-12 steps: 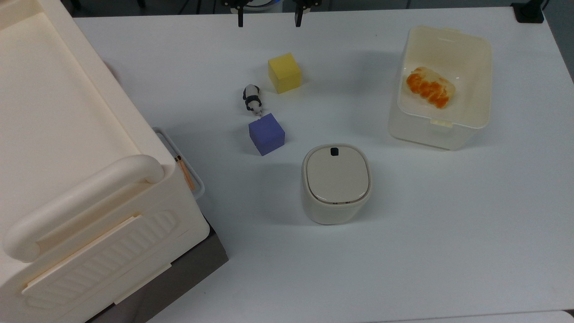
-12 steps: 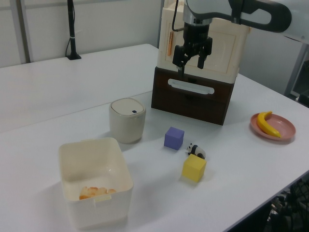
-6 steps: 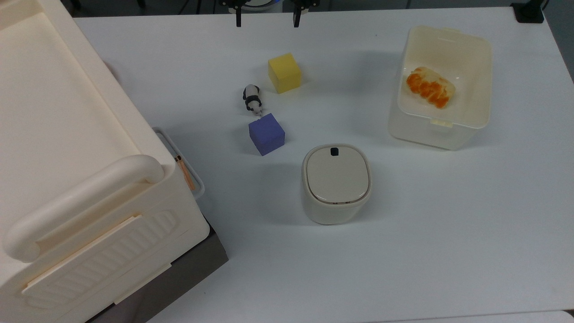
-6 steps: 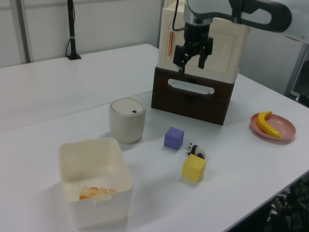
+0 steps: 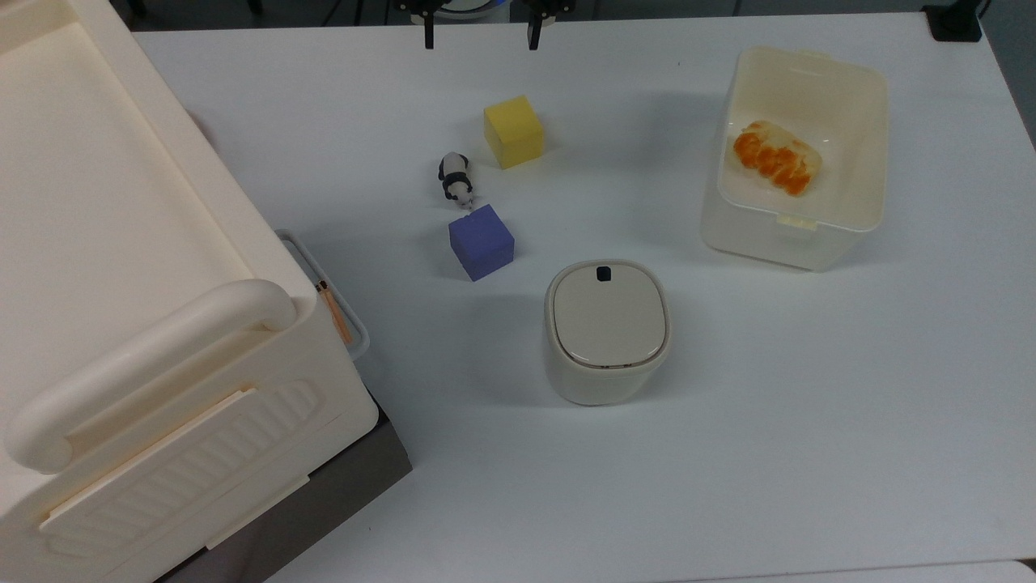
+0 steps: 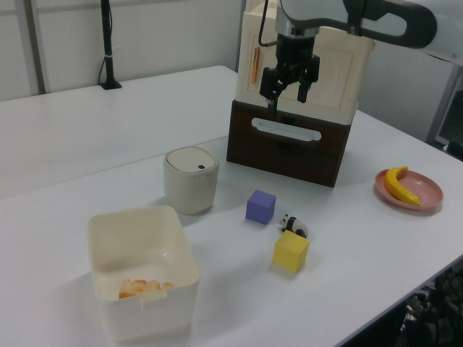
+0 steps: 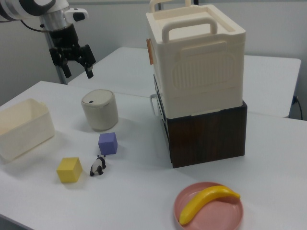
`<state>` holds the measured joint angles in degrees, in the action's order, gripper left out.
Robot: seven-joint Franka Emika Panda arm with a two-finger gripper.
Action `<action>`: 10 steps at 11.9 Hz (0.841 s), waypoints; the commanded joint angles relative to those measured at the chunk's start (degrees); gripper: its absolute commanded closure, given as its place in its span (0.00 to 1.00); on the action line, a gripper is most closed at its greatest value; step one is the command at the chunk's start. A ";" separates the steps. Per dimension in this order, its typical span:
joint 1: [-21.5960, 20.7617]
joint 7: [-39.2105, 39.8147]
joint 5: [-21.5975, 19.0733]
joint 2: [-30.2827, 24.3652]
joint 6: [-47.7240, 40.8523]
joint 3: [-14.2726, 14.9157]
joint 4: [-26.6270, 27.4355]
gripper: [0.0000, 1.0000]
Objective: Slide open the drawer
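Left view showed the drawer (image 6: 287, 142) shut, its dark brown front flush with the base under the cream cabinet (image 6: 307, 61), the white loop handle (image 6: 286, 129) lying across that front. The claw (image 6: 288, 89) hung in the air with its two fingers spread apart and nothing between them; from this side it lined up above the handle. The right view placed the claw (image 7: 76, 61) high over the table, well apart from the cabinet (image 7: 196, 57) and nearer the lidded pot (image 7: 100, 109). In the top view the handle (image 5: 328, 295) poked out from under the cabinet's edge, on the side facing the purple block (image 5: 481, 241).

By my reading the task had hardly begun: no contact with the handle, and no gap at the drawer front. The approach, the grip on the loop and the whole pull outward were left to do.
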<state>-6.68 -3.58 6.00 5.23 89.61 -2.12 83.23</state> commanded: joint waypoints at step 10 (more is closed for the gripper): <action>-0.88 -0.21 0.07 -0.48 1.27 0.10 1.15 0.00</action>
<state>-6.87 -3.59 5.99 5.32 89.61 -2.15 83.31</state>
